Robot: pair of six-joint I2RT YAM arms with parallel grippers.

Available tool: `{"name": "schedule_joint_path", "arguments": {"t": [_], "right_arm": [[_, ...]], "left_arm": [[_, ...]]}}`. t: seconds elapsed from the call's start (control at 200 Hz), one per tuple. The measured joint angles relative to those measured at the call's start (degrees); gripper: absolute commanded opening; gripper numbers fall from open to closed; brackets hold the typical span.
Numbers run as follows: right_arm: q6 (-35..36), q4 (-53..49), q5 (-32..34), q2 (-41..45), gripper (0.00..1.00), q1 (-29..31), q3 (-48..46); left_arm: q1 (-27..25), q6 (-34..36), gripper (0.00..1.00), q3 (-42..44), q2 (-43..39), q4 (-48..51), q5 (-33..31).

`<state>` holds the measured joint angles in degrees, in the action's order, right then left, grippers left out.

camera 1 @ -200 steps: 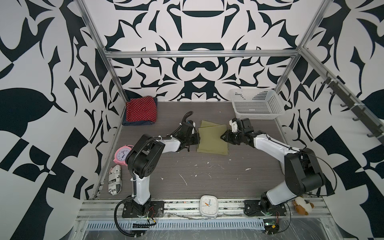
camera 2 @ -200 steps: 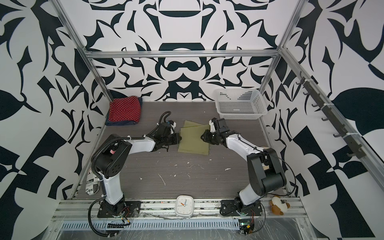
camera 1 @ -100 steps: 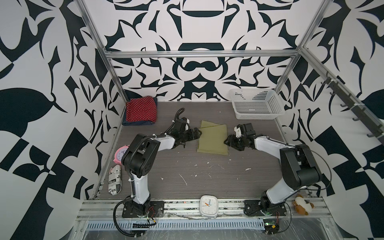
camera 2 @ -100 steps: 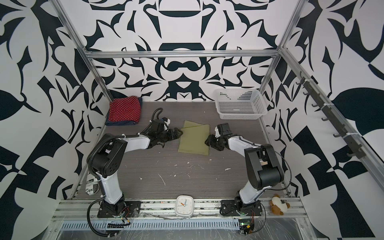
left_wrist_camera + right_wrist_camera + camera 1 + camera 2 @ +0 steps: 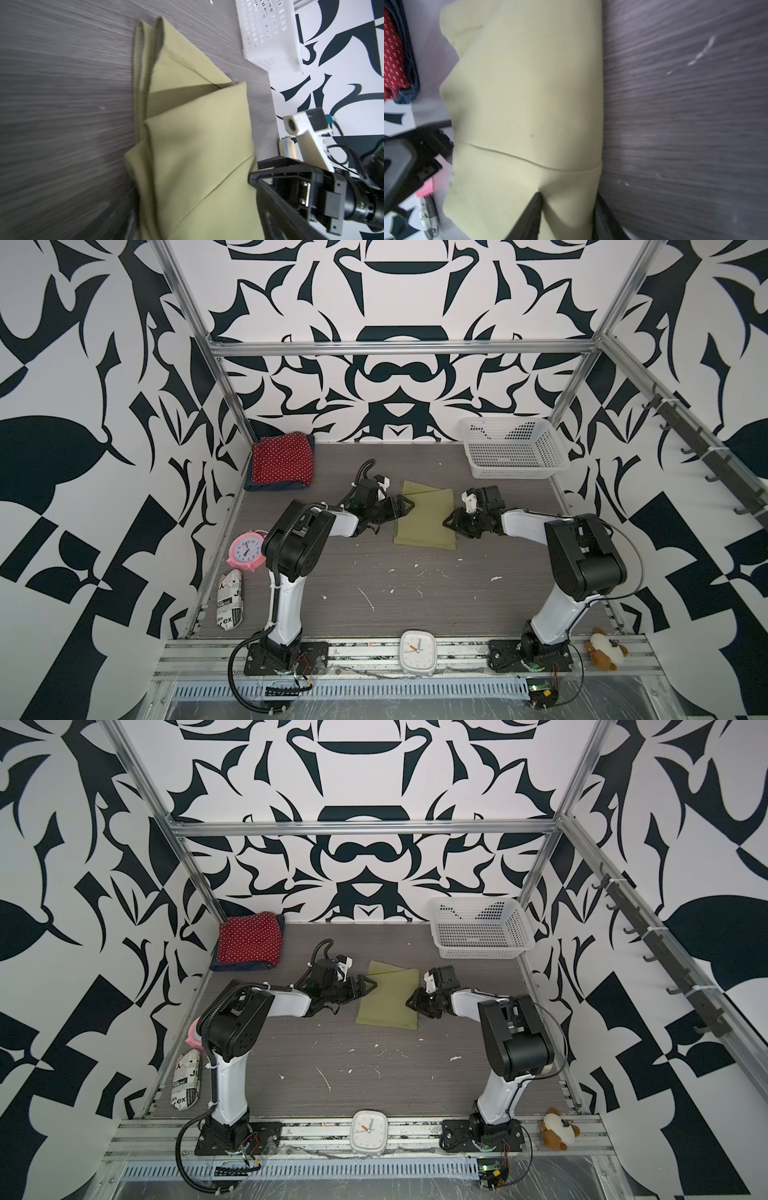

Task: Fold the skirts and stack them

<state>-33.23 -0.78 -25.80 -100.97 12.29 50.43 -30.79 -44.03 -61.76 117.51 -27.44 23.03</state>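
Skirt, smooth olive cloth rectangle

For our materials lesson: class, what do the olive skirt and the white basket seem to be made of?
The olive skirt: likely smooth woven cloth, matte; stitched hems, soft folds. The white basket: probably moulded plastic, slightly glossy; rigid perforated walls.

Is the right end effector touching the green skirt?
Touching. In the right wrist view a fingertip of the right end effector presses a crease into the olive-green skirt.
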Motion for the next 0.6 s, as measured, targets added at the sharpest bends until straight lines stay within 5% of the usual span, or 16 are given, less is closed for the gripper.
{"name": "schedule_joint_path", "arguments": {"t": [0.15, 0.46, 0.6], "right_arm": [[-0.09, 2.86, -1.29, -1.86, 0.36, -0.09, 0.66], [-0.81, 5.18, -2.29, -3.21, 0.35, -0.15, 1.29], [-0.74, 3.48, -1.73, -1.92, 0.46, -0.02, 1.27]], "left_arm": [[-1.84, -0.68, 0.86, -1.20, 0.74, 0.68, -1.64], [-2.01, -3.74, 0.14, -0.46, 2.27, 1.14, -2.89], [-1.97, -3.98, 0.00, -0.26, 2.32, 2.03, -2.38]]}}
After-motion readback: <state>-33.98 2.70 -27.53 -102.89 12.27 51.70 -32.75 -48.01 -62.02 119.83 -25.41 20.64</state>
